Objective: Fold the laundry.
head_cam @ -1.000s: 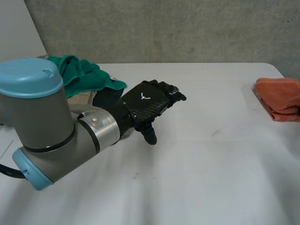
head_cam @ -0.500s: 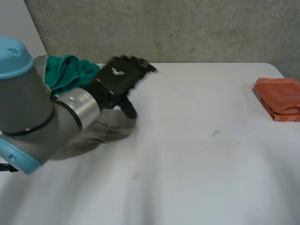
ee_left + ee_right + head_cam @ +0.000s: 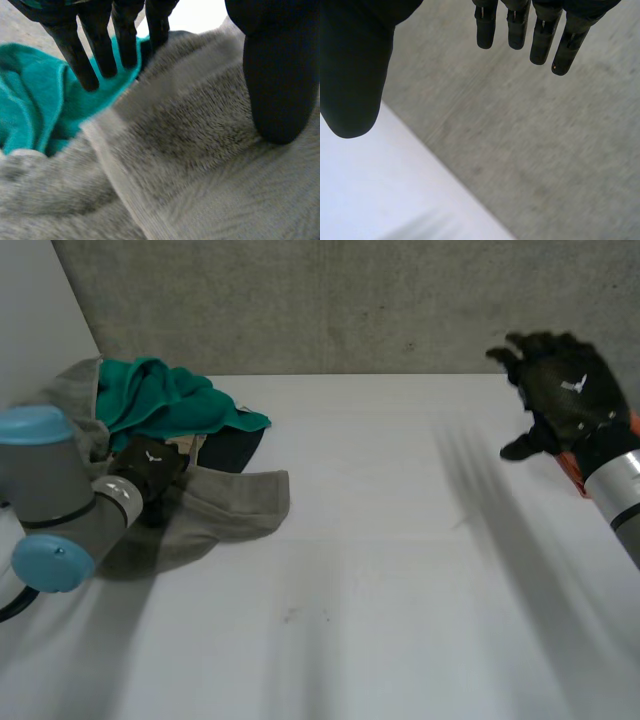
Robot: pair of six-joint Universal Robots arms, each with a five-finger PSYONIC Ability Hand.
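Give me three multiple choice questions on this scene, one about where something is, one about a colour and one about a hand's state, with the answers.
1. Where does the green cloth lie?
A) on the heap beside the left hand
B) folded alone at the near edge
C) hanging off the front edge

2. What colour is the towel beneath the left hand's thumb?
A) orange
B) grey
C) blue

3. How is the right hand?
A) shut on a cloth
B) open, holding nothing
C) pressed flat on a towel

Answers:
1 A: the head view shows it heaped with the grey towel next to the left hand.
2 B: the left wrist view shows grey pile under the thumb.
3 B: its fingers are straight, with nothing between them and the thumb.
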